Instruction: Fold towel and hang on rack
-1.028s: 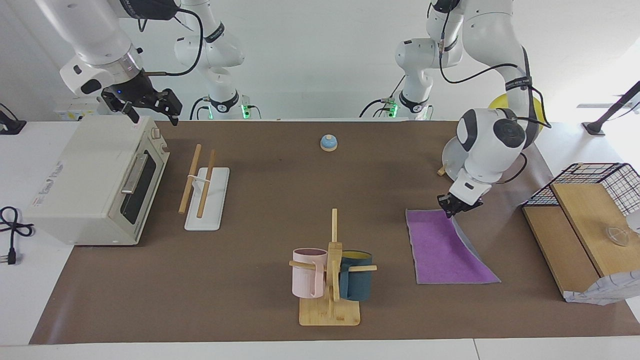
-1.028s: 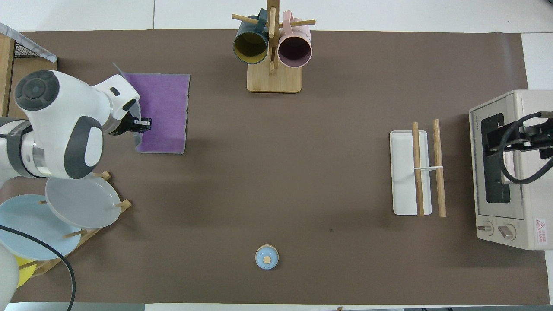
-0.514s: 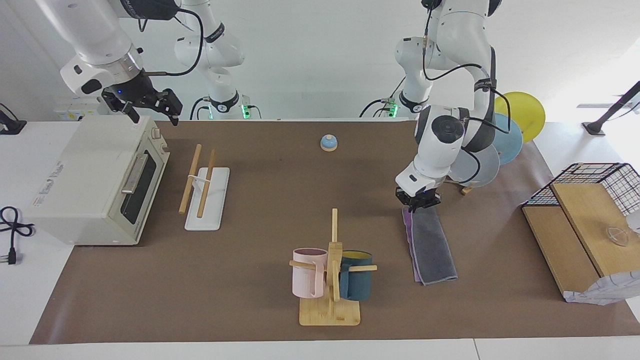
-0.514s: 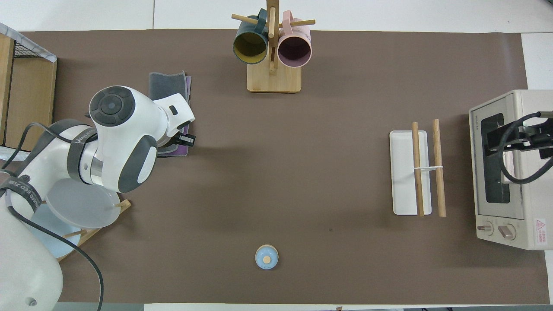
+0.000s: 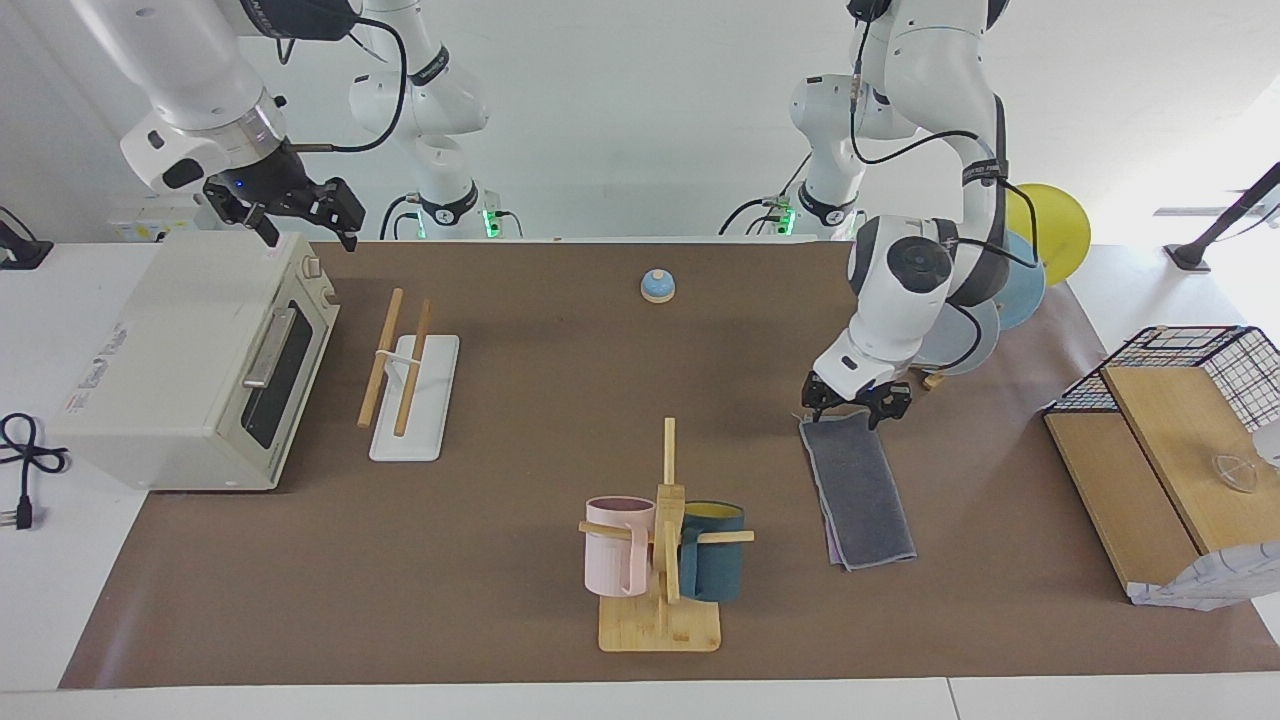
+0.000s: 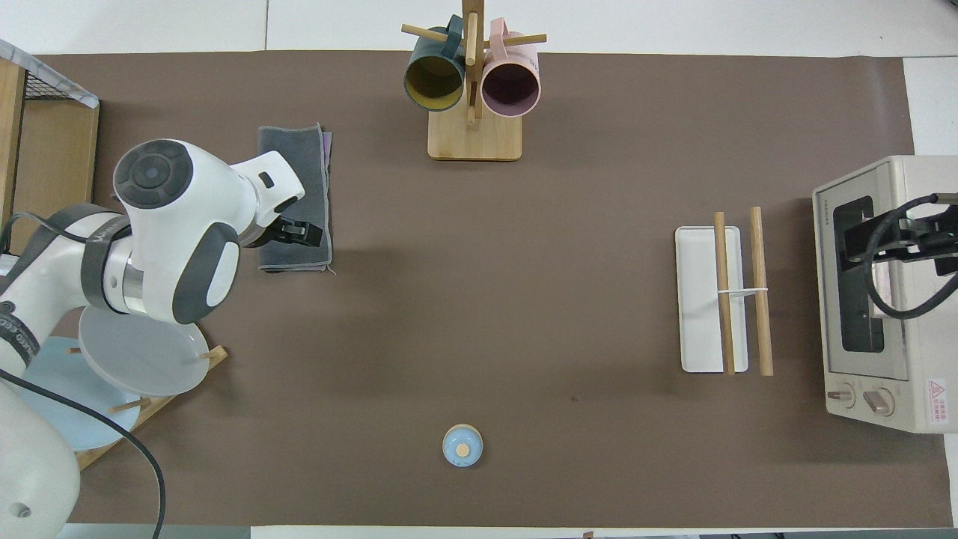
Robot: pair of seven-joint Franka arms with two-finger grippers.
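Toaster oven (image 5: 190, 360) at the right arm's end of the table, door shut. Small blue bell (image 5: 657, 286) near the robots, mid-table. Bamboo mug stand (image 5: 662, 560) far from the robots, with pink mug (image 5: 615, 545) and dark teal mug (image 5: 712, 562) hung on its pegs. Plates (image 6: 142, 352) upright in a wooden stand, wire basket (image 5: 1200, 365) and wooden board (image 5: 1130, 500) at the left arm's end.
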